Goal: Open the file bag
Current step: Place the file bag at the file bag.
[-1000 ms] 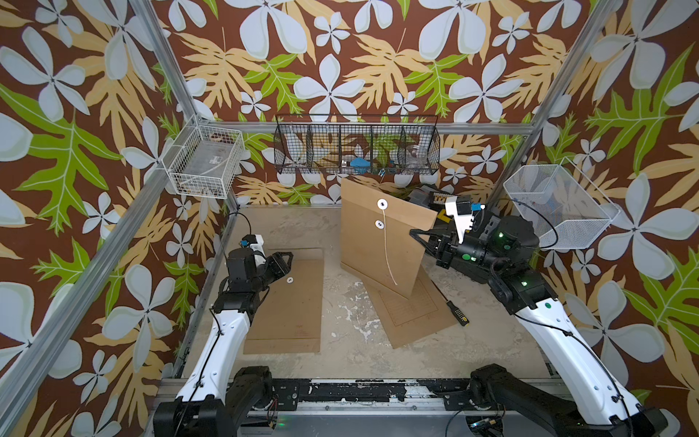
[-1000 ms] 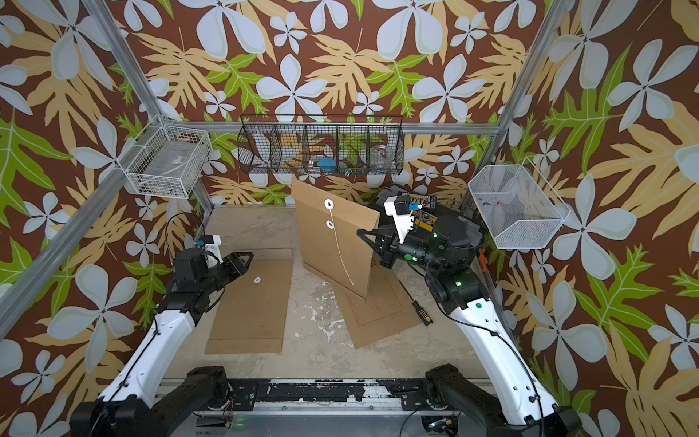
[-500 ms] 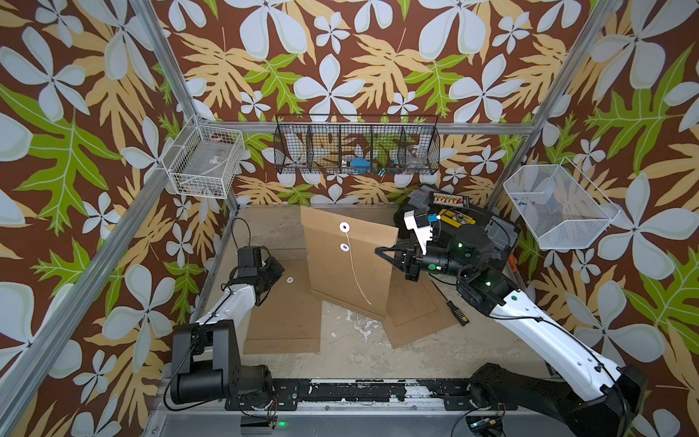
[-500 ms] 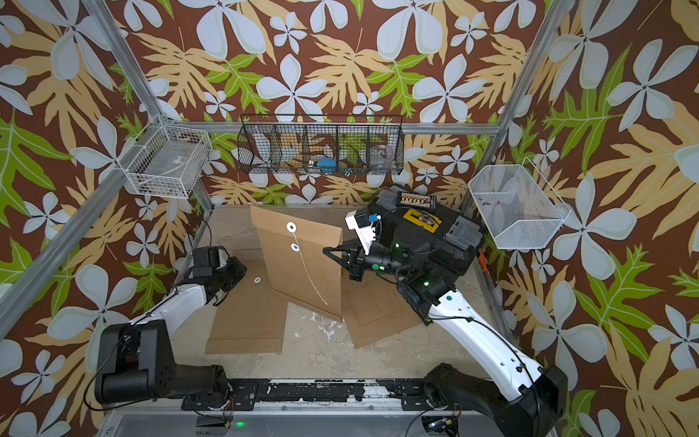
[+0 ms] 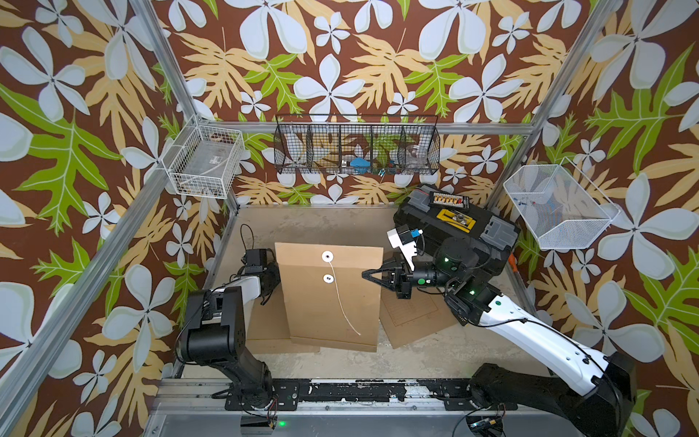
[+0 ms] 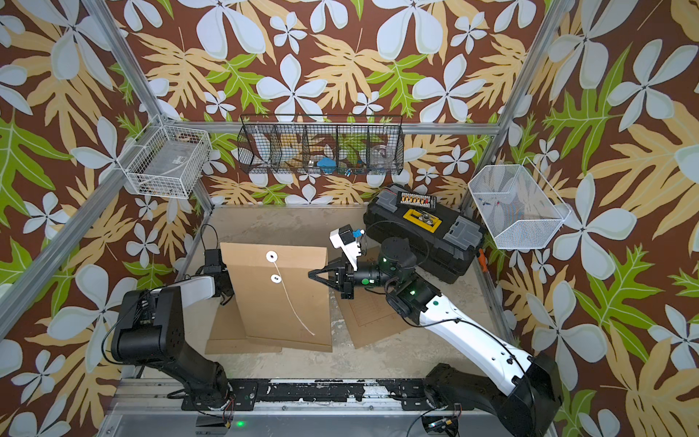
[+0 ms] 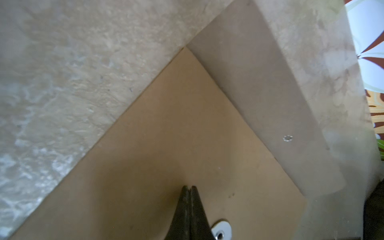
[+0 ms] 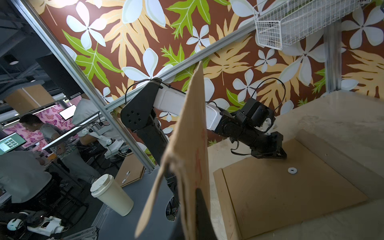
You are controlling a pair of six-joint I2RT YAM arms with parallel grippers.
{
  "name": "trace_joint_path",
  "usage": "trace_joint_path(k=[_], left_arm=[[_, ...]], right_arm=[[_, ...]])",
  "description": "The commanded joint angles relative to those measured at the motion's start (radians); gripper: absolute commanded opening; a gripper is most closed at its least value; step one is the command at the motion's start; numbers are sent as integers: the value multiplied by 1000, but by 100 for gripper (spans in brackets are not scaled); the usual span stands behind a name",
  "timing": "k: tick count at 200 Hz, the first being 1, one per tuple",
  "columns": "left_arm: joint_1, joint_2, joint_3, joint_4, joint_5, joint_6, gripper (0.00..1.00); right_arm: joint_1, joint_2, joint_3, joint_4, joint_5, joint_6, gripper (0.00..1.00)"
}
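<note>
Pinching the right-hand edge of the kraft file bag (image 5: 317,314), the right gripper (image 5: 372,274) is clamped on it and holds it upright left of centre and below the middle of the frame in both top views. The left gripper (image 7: 188,190) is clenched on nothing, its tips just beside the bag's left edge and over a second file bag (image 5: 264,329) lying flat (a third file bag (image 5: 416,325) lies flat at centre right, beneath the right arm). The closure string (image 5: 342,306) hangs loose from the upper button (image 5: 327,256) past the lower button (image 5: 327,279), so I judge the tie undone and the flap not yet lifted. Thin card like this should be light, fairly stiff across its face, yet quick to buckle and slick between pads. The flap's free edge near the upper button looks the best hold, with the right grip steadying the body.
</note>
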Motion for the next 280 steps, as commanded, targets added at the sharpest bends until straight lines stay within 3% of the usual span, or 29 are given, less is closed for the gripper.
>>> trace_joint_path(k=[1,27,53,128,211,221,254,280], left_arm=[[1,15,-12,18,-22,-11,0],[1,9,-39,31,-22,-18,0],[1,2,-48,29,-24,-17,0],[1,-10,-50,29,-13,-10,0],[1,-20,-51,24,-11,-4,0],[1,-26,-51,25,-7,-4,0],[0,-54,-42,28,6,-3,24],[1,-85,-26,19,16,5,37]], right_arm=[[-18,73,-22,-45,139,-12,0],[-96,270,-28,-29,121,69,0],[-108,431,38,-130,152,5,0],[-110,699,228,-232,279,-22,0],[-110,936,453,-326,300,-29,0],[-109,948,461,-334,295,-32,4],[-110,956,456,-351,307,-50,20],[-109,961,446,-352,269,-66,23]])
